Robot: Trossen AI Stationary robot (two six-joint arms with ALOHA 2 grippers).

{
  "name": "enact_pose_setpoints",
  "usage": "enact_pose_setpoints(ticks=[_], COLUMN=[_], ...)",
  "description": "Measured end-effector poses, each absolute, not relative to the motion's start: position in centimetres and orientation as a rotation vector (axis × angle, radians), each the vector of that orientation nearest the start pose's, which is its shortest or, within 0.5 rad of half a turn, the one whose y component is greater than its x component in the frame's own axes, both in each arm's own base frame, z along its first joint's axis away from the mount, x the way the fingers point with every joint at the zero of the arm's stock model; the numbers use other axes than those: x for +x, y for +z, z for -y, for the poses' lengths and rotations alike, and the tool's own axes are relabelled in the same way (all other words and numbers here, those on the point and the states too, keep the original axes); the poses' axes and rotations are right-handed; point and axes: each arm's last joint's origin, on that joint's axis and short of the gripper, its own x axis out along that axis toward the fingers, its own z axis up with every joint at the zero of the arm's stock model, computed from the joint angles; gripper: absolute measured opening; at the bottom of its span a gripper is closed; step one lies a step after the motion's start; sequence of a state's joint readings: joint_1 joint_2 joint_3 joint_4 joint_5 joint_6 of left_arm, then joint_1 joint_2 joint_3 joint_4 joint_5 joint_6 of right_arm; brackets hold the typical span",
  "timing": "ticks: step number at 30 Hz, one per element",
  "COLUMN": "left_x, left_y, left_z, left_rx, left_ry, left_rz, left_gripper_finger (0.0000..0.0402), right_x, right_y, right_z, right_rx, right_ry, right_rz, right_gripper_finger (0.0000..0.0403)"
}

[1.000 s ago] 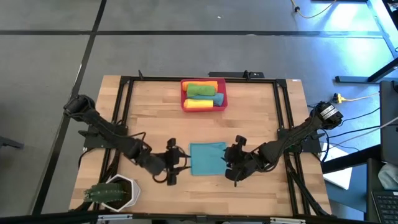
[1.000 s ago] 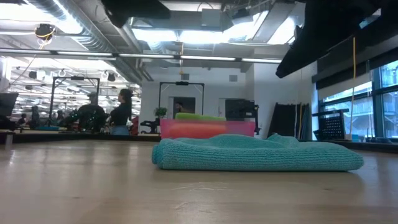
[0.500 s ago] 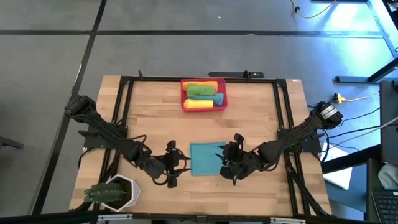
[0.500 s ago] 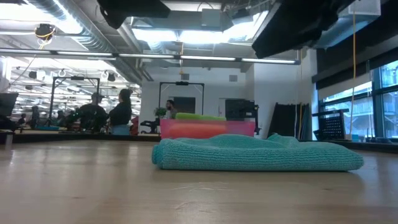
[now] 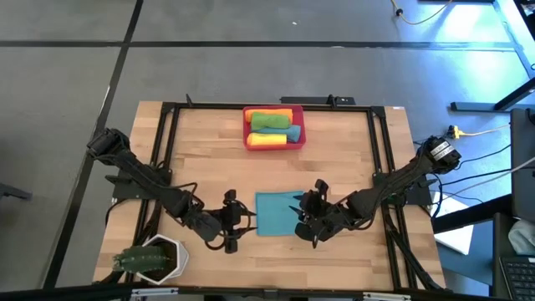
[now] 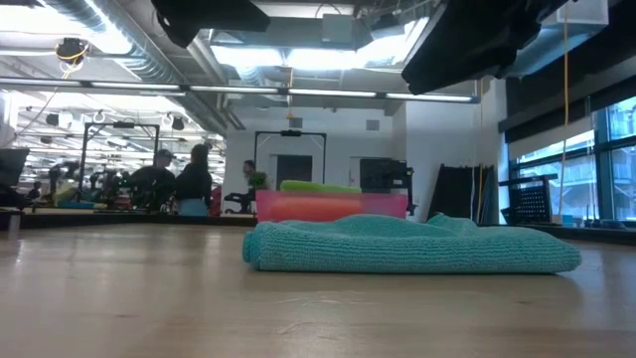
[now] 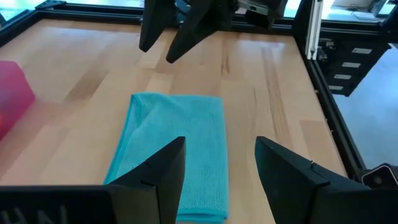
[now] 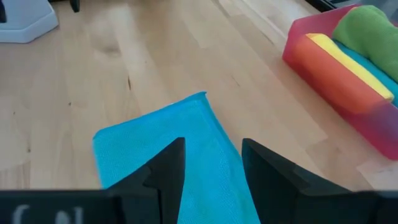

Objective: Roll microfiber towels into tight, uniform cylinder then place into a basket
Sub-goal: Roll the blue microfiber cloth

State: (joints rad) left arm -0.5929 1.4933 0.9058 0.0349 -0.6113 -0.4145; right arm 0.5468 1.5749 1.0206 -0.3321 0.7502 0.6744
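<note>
Wooden tabletop (image 5: 209, 159): folded teal-blue microfiber towel (image 5: 278, 213) lies flat; my left gripper (image 5: 234, 227) and right gripper (image 5: 311, 219) flank it, open, empty. Risk: uneven pinches skew the roll.

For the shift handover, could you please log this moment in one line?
teal towel: folded flat, unrolled | basket: holds rolled towels | left end effector: open beside towel | right end effector: open over towel edge

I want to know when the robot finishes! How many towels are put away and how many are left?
Rolled towels, orange, green, yellow and teal, already sit in the basket. One folded teal towel lies flat on the table, not rolled. The left hand and right hand wait open at its sides. It needs rolling and placing.
</note>
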Motion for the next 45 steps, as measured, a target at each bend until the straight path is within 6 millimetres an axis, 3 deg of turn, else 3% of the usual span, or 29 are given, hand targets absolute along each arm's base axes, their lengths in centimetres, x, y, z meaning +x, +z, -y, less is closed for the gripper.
enact_pose_setpoints(ticks=[24, 45], left_x=[27.3, 27.2], left_y=[23.3, 21.6], left_z=[15.7, 17.1], left_rx=[-0.127, -0.111], left_ry=[0.138, 0.107], left_rz=[-0.436, -0.489], left_gripper_finger=[0.0183, 0.0183], right_x=[28.1, 28.3], right_y=[22.0, 22.0], right_z=[-14.8, -14.6], right_rx=[0.074, 0.088], right_ry=[-0.395, -0.404], right_rz=[-0.607, -0.607], right_gripper_finger=[0.0161, 0.0161])
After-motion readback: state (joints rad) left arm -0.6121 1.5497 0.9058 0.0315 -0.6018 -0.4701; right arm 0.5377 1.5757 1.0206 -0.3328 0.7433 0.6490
